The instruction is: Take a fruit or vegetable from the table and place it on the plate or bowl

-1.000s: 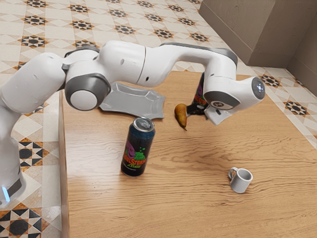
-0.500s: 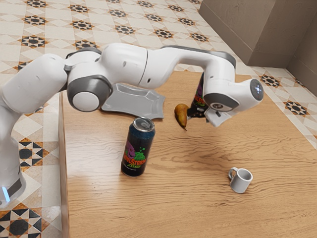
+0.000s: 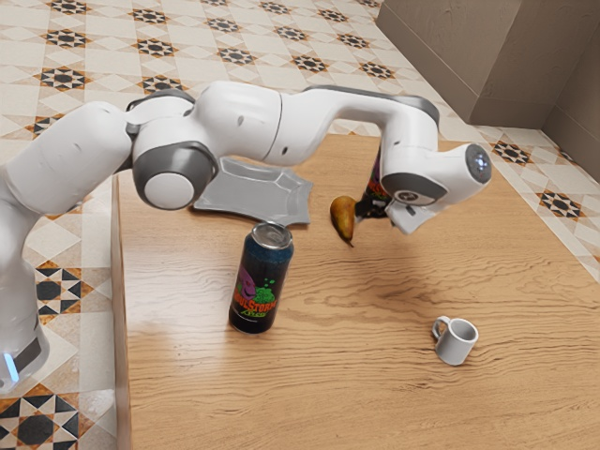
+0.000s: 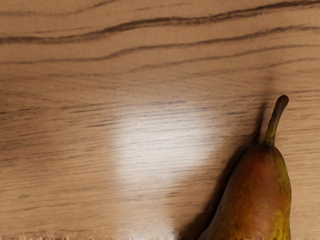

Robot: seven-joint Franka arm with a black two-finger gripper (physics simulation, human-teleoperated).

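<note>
- The gripper (image 3: 373, 208) hung low over the table, just beside the pear at the pear's three o'clock in the exterior view. The white hand hid most of it, so I could not tell whether it stood open or closed. Nothing showed it had hold of anything.
- The pear (image 3: 343, 218) lay on the wood, fat end toward the plate and stem trailing toward five o'clock. In the wrist view the pear (image 4: 257, 195) sat close under the hand but off to one side, stem pointing away from the camera.
- By my reading the step in hand was the approach for the pick, with the lift and the carry yet to come.
- To do it well, the hand wanted shifting toward nine o'clock until the pear's thick body lay centred under it. The jaws should then come down across the narrow width, not along the stem, and close gently, since a pear will roll.
- A second dark can (image 3: 377, 176) stood just behind the wrist, at twelve o'clock of the gripper, and was worth keeping clear of.
- The grey plate (image 3: 248, 192) lay at ten o'clock of the pear, near it.
- A can (image 3: 262, 277) stood at seven o'clock and a mug (image 3: 455, 339) well apart at four o'clock, both off the likely path across the table (image 3: 375, 394).
</note>
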